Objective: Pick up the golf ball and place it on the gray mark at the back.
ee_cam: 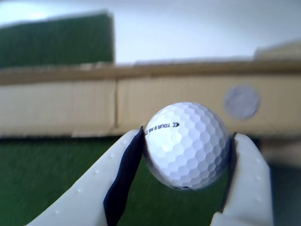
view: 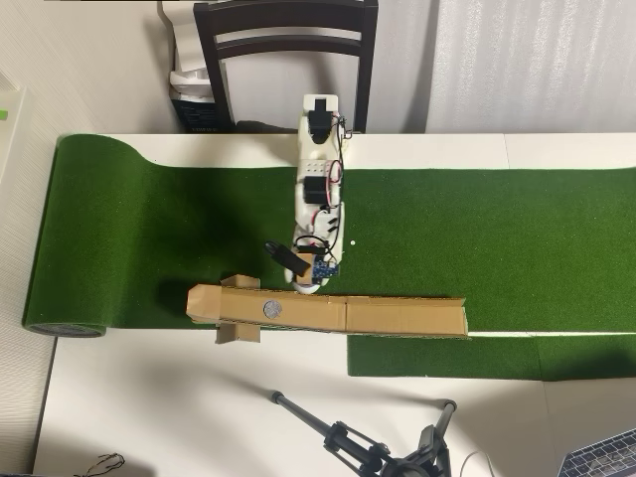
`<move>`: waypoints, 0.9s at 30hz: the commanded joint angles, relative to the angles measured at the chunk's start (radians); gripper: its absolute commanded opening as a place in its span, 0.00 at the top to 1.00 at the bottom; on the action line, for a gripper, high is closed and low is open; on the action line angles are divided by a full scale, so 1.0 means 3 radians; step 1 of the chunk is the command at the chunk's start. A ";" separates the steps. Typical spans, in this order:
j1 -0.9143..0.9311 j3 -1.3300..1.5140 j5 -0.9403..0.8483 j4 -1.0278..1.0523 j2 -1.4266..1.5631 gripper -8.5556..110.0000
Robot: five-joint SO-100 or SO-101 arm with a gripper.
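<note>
A white dimpled golf ball (ee_cam: 186,145) fills the middle of the wrist view, clamped between my two white fingers (ee_cam: 94,188). My gripper (ee_cam: 186,155) is shut on it and held above the green turf. Beyond the ball runs a long brown cardboard channel (ee_cam: 70,101), and the gray mark (ee_cam: 241,101) shows on it up and to the right of the ball. In the overhead view my gripper (view: 306,281) hangs just above the channel's far edge, slightly right of the gray mark (view: 271,309). The ball itself is hidden under the arm there.
Green turf (view: 497,238) covers the table, with a tiny white dot (view: 351,241) beside the arm. A dark chair (view: 286,40) stands behind the arm's base. A black tripod (view: 378,447) lies at the near edge, a laptop corner (view: 606,459) at lower right.
</note>
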 commanded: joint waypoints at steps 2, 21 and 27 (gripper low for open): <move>0.0107 -0.0317 -0.0210 -0.0348 0.0087 0.72; 0.0220 -0.0322 -0.0608 -0.0757 -0.0465 0.72; 0.0220 -0.0348 -0.0614 -0.0757 -0.0578 0.72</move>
